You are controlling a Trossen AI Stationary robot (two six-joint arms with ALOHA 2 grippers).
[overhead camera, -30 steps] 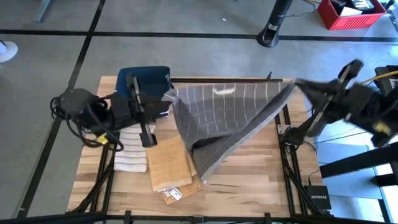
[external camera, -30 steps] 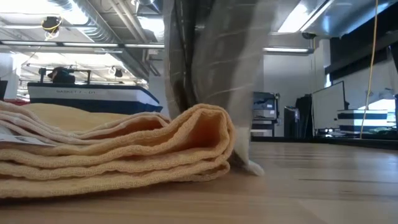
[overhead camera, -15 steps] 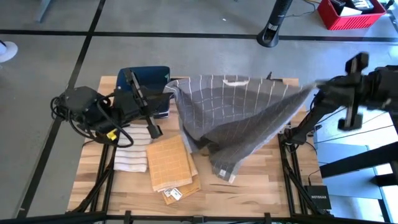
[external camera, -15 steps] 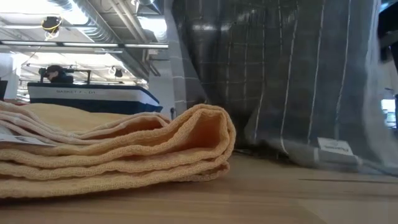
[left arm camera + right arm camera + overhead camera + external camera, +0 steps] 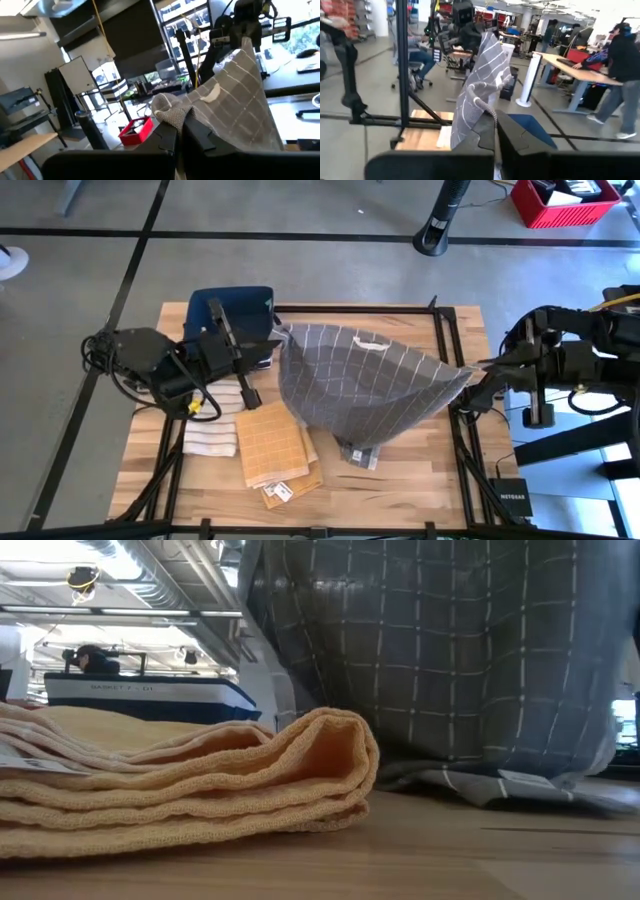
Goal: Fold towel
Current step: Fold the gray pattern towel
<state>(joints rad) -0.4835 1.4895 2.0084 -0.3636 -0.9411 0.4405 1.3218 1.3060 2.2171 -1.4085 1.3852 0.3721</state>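
- While you look down from above, the left gripper and right gripper pinch neighbouring corners of the grey towel, stretched above the table.
- Low down, its hem drags beside the yellow cloth.
- From both wrists, fingers are clamped on fabric; next you'll likely lay it flat.

We see a grey checked towel hanging down from above and filling the upper right, its lower edge bunched on the wooden table with a small white label showing. Just beside it, in front and to the left, lies a folded yellow towel in stacked layers, a white tag at its left edge.
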